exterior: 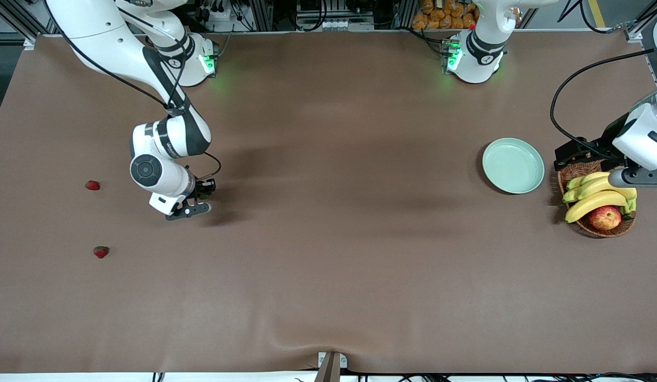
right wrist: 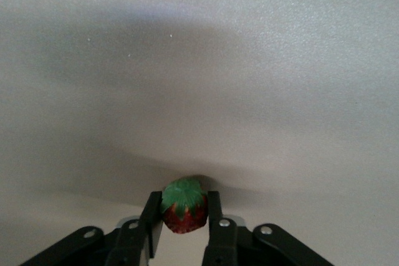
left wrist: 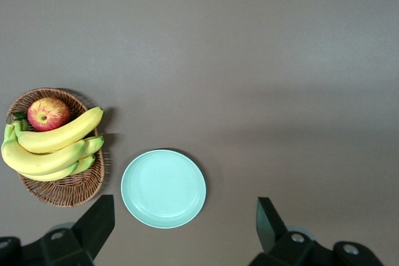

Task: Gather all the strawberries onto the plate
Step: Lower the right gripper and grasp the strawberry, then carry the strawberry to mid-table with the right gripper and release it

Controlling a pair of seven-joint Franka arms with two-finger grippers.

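Note:
Two strawberries lie on the table at the right arm's end, one (exterior: 93, 185) farther from the front camera than the other (exterior: 100, 252). My right gripper (exterior: 206, 189) is low over the table, toward the table's middle from them. The right wrist view shows it (right wrist: 184, 202) shut on a third strawberry (right wrist: 184, 211) with its green cap up. The mint-green plate (exterior: 513, 165) sits empty at the left arm's end and also shows in the left wrist view (left wrist: 163, 187). My left gripper (exterior: 571, 155) hangs high, open and empty (left wrist: 184, 211), near plate and basket.
A wicker basket (exterior: 623, 227) with bananas (exterior: 594, 203) and a red-yellow apple (exterior: 604, 217) stands beside the plate, toward the left arm's table end; it also shows in the left wrist view (left wrist: 62, 192). Brown cloth covers the table.

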